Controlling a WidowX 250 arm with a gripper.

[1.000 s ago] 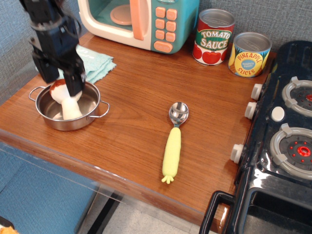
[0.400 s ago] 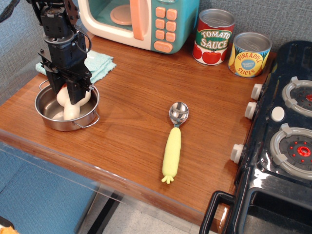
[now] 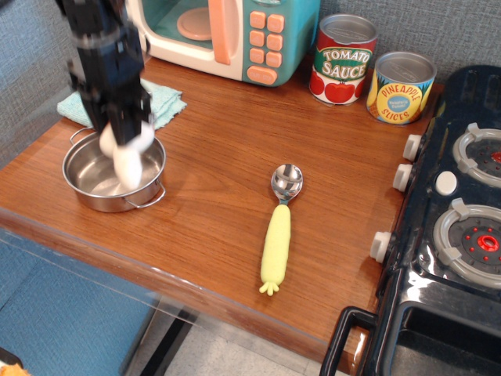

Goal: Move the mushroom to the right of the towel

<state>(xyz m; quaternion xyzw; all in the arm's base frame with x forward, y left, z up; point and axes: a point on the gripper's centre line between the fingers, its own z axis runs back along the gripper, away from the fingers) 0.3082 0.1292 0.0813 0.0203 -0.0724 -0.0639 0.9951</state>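
one view only, looking down on a wooden table (image 3: 211, 157). the single black gripper (image 3: 125, 135) stands at about 10 o'clock in the picture, clenched on the one mushroom (image 3: 127, 157) — its white stem hangs below the fingers, blurred, and the cap is hidden between them. the mushroom is held over the one steel pot (image 3: 113, 174); whether the stem touches the pot's floor i cannot tell. one towel (image 3: 160, 102), light teal, lies just behind the pot at about 11 o'clock, partly covered by the arm.

at the picture's middle lies one spoon (image 3: 278, 227) with a yellow handle, bowl pointing to 12 o'clock, well apart from the pot. along the back edge — one toy microwave (image 3: 227, 35) at 12 o'clock and two cans beside it: a tomato sauce can (image 3: 342, 59) and a pineapple can (image 3: 401, 88), close together at about 1 o'clock. one black toy stove (image 3: 450, 227) fills the 3 o'clock side, with three white knobs showing on its left edge.
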